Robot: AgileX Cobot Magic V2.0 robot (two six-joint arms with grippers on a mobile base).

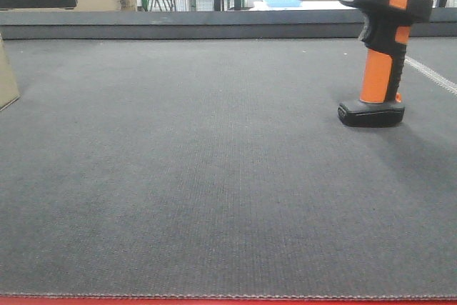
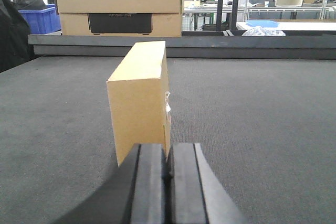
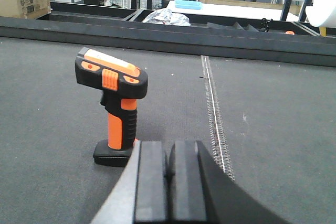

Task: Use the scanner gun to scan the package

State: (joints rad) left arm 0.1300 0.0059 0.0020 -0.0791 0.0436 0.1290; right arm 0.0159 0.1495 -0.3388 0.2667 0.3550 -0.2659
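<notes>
An orange and black scanner gun [image 1: 380, 48] stands upright on its base at the right of the dark belt; it also shows in the right wrist view [image 3: 116, 106]. My right gripper [image 3: 168, 153] is shut and empty, just right of and in front of the scanner's base. A tan cardboard package [image 2: 140, 100] stands on edge in the left wrist view; only its corner [image 1: 6, 80] shows at the left edge of the front view. My left gripper [image 2: 168, 156] is shut and empty, right in front of the package's near edge. Neither gripper shows in the front view.
The dark grey belt [image 1: 200, 176] has a raised black rail [image 1: 178, 25] along its far side and a zipper-like seam [image 3: 214, 114] running front to back right of the scanner. A large cardboard box [image 2: 118, 4] and a blue bin [image 2: 41, 18] stand beyond the rail.
</notes>
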